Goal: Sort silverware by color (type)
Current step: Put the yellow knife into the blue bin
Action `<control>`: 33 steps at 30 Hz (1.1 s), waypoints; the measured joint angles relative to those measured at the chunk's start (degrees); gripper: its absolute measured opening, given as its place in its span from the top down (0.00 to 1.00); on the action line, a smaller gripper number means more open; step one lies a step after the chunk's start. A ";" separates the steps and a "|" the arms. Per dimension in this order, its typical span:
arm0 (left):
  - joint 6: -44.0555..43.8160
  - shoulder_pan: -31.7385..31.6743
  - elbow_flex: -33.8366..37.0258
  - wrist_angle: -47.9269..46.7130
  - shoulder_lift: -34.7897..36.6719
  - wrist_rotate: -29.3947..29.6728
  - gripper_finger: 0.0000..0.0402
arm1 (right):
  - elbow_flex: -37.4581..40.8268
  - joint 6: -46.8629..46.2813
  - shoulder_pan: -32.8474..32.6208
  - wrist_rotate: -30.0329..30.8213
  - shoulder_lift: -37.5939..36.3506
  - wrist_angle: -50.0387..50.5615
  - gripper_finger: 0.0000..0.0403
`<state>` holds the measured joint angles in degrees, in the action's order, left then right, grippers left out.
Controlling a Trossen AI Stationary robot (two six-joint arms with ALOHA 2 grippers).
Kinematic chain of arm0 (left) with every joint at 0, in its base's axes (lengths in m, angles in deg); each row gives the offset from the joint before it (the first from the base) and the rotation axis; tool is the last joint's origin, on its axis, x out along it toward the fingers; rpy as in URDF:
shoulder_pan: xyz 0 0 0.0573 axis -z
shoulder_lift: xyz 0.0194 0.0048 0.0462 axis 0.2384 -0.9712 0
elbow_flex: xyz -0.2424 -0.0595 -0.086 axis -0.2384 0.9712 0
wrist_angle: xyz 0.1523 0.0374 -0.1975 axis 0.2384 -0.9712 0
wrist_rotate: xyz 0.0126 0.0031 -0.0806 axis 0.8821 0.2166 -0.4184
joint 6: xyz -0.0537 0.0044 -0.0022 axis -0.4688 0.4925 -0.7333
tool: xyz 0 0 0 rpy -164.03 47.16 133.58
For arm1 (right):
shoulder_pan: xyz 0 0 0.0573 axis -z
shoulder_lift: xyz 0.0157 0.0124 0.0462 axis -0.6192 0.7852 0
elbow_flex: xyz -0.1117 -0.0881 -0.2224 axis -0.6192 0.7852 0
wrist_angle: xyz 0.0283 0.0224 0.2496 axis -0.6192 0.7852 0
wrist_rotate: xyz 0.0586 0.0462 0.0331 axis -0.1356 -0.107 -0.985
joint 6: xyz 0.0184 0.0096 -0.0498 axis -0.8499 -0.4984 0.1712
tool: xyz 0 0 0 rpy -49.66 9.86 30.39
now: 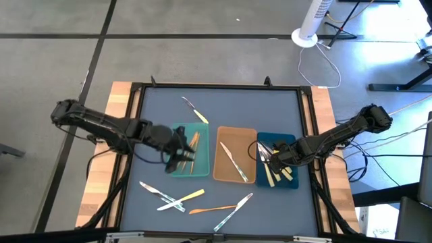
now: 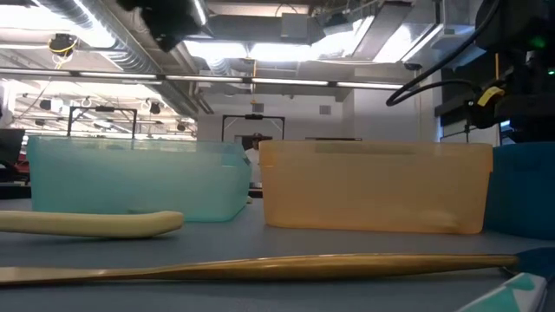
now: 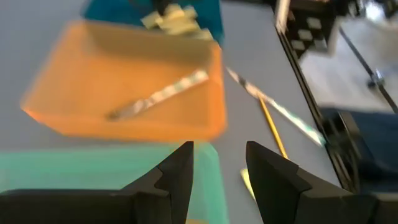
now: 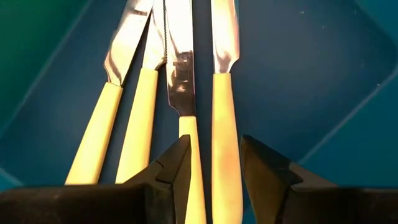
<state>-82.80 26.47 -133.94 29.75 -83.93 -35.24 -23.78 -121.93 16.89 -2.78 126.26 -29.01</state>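
Note:
My left gripper [image 1: 177,154] hangs open over the teal tray [image 1: 182,166], which holds gold utensils [image 1: 194,143]; nothing is between its fingers [image 3: 180,168]. The tan tray [image 1: 236,138] holds one silver knife [image 1: 233,163]. My right gripper [image 1: 273,154] points down, open, into the dark-blue tray [image 1: 287,140]. There, several yellow-handled utensils [image 4: 140,99] lie side by side on the floor. Two yellow handles lie between its fingers. Loose silverware lies flat on the mat near the front edge [image 1: 177,197] and at the far side [image 1: 194,111]. My right gripper stands with one finger [image 4: 177,165] on each side of two yellow handles [image 4: 225,180] that lie flat on the blue tray's floor, the fingers coming from above. Whether they touch them I cannot tell.
The three trays stand side by side mid-table, their walls upright. A gold utensil [image 2: 260,264] and a yellow handle [image 2: 95,224] lie in front of them near the front edge. A black frame [image 1: 307,121] borders the blue mat. A yellow-handled knife lies on the mat behind the trays.

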 joint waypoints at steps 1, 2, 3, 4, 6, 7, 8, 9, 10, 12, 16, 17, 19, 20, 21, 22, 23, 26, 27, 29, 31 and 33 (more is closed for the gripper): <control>-0.42 1.43 0.00 -1.32 0.00 0.01 0.65 | 0.00 0.00 0.00 0.00 -0.02 0.00 0.69; -1.18 2.84 0.00 -2.50 0.00 0.04 0.65 | 0.00 0.01 0.00 0.00 -0.01 0.00 0.69; -1.60 4.37 0.00 -3.38 0.00 0.05 0.65 | 0.00 0.01 0.00 0.00 -0.02 -0.01 0.69; -1.66 5.86 0.00 -4.11 0.00 0.05 0.65 | 0.00 0.01 0.00 0.00 -0.01 -0.02 0.69; -1.62 8.67 0.00 -5.16 0.00 0.05 0.65 | 0.00 0.01 0.00 0.00 -0.01 -0.02 0.69; -1.62 10.10 0.00 -5.34 0.00 0.03 0.65 | 0.00 0.02 0.00 0.00 0.00 -0.02 0.69; -1.62 11.35 0.00 -5.33 0.00 0.03 0.65 | 0.00 0.00 0.00 0.00 0.00 -0.02 0.69; -1.62 12.61 0.00 -5.27 0.00 0.13 0.65 | 0.00 0.00 0.00 0.00 0.00 -0.02 0.69; -1.62 13.80 0.00 -5.24 0.00 0.61 0.65 | 0.00 0.00 0.00 0.02 0.00 -0.02 0.69; -2.52 16.13 0.00 -5.12 -0.32 2.57 0.65 | 0.00 0.00 0.00 0.02 -0.01 -0.02 0.69; -7.21 19.70 0.00 -4.76 -2.14 5.32 0.65 | -0.64 -0.02 0.00 0.04 -0.02 0.07 0.69; -8.79 20.39 0.00 -4.52 -2.95 5.78 0.65 | -1.11 -0.02 0.00 0.04 -0.01 0.07 0.69; -12.60 21.54 0.00 -4.62 -4.74 6.10 0.65 | -2.25 0.10 0.00 0.15 0.00 0.21 0.69; -14.58 21.97 0.00 -4.52 -5.80 6.28 0.65 | -2.99 0.37 0.00 0.36 -0.01 0.24 0.69; -16.57 22.31 0.00 -4.47 -6.96 6.43 0.65 | -3.76 0.60 0.00 0.61 0.00 0.28 0.69; -18.30 22.64 0.00 -4.25 -8.23 6.49 0.65 | -4.51 1.02 0.00 0.94 -0.02 0.31 0.69; -19.73 22.84 0.00 -3.63 -9.54 6.49 0.65 | -5.26 1.95 0.00 1.34 0.00 0.33 0.69; -23.21 23.28 0.00 -1.77 -13.38 6.37 0.65 | -7.72 4.09 0.00 2.97 0.00 0.37 0.69; -24.13 23.34 0.00 -1.05 -14.65 6.00 0.65 | -8.57 5.01 0.00 3.49 -0.01 0.39 0.69; -25.88 23.38 0.00 0.07 -16.95 5.50 0.65 | -10.21 6.84 0.00 4.79 -0.01 0.38 0.69; -27.34 23.40 -0.18 0.97 -18.91 5.40 0.65 | -11.84 8.97 -0.02 6.32 0.00 0.39 0.69; -28.42 23.38 -1.24 0.78 -20.91 5.41 0.65 | -13.44 11.08 -0.02 7.79 0.00 0.41 0.69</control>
<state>-111.22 49.85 -135.18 30.54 -104.84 -29.83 -37.23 -110.85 16.87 5.01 126.26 -28.60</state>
